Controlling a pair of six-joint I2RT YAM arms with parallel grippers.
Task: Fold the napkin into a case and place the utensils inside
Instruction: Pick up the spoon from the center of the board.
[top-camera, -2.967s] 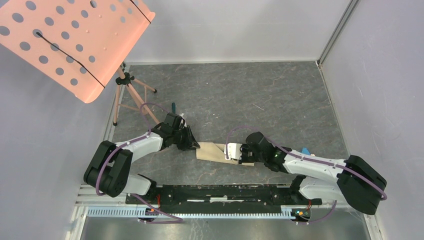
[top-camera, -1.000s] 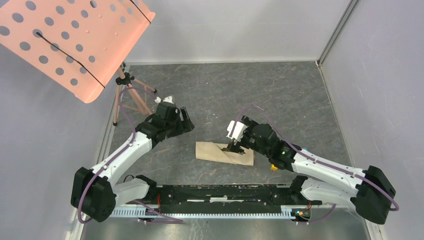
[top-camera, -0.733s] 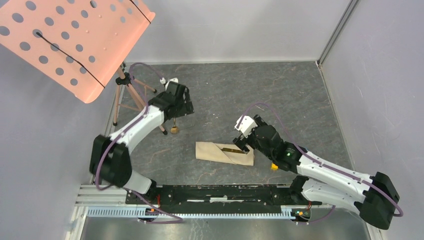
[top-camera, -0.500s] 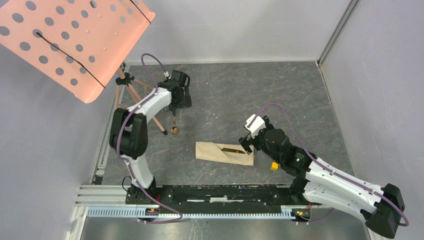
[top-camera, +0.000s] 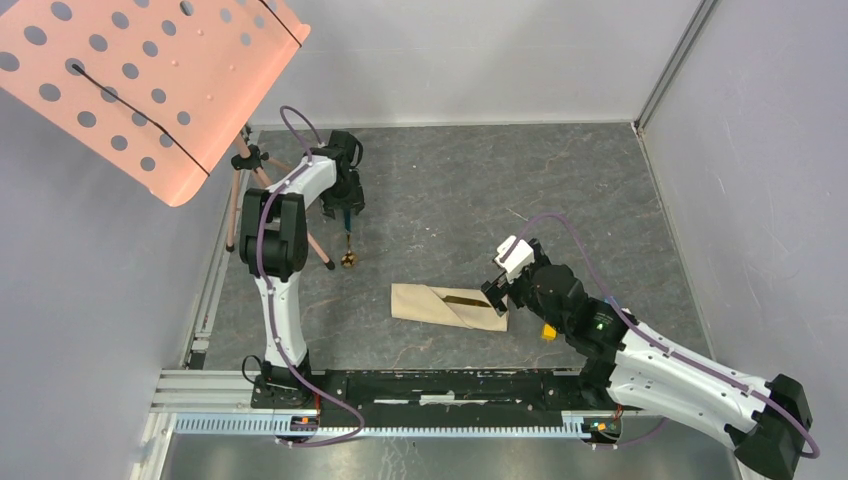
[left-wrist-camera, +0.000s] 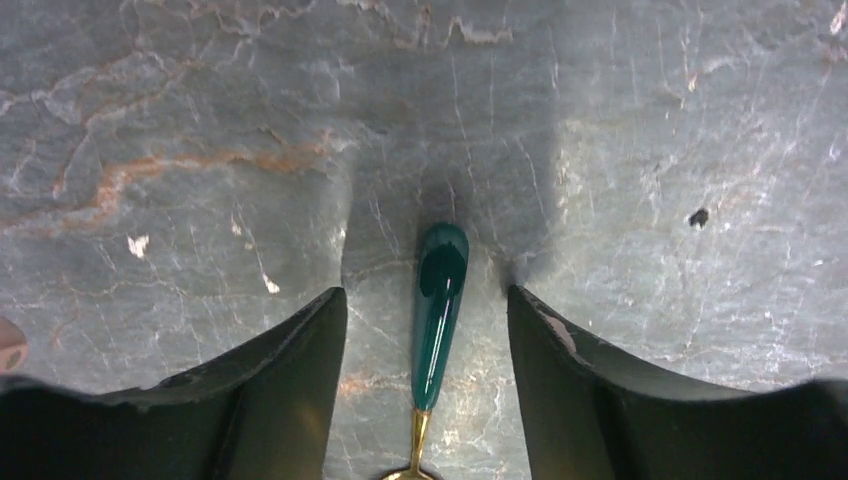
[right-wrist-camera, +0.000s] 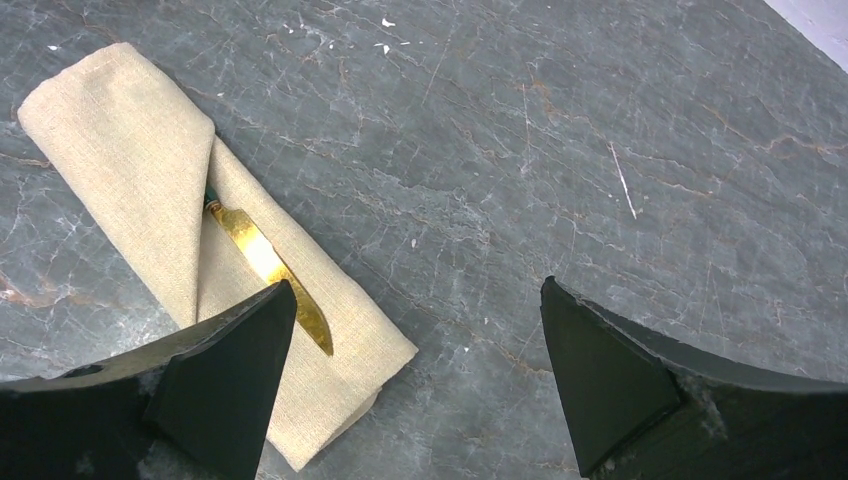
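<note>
I see the grey stone table (top-camera: 560, 190) filling the top view, with a pink perforated stand (top-camera: 140, 80) on a tripod (top-camera: 255, 190) at its far left corner.

My left arm reaches far out beside the tripod. Its left gripper (left-wrist-camera: 425, 300) is pointed down at the table, jaws partly apart and straddling the spoon's handle, with a gap on each side. It has hold of nothing.

My right gripper (right-wrist-camera: 416, 288) hangs over the right end of the napkin, jaws spread wide and empty.

The napkin (right-wrist-camera: 130, 170) lies folded into a long strip near the middle of the table, in front of the two bases. The knife (right-wrist-camera: 265, 265) is tucked under its diagonal flap, gold blade showing and handle almost hidden.

The spoon (left-wrist-camera: 437, 315) lies flat on the bare table, well apart from the napkin, its teal handle pointing away from the bases.

A small yellow cube (top-camera: 548, 333) sits just beside the napkin's right end.
</note>
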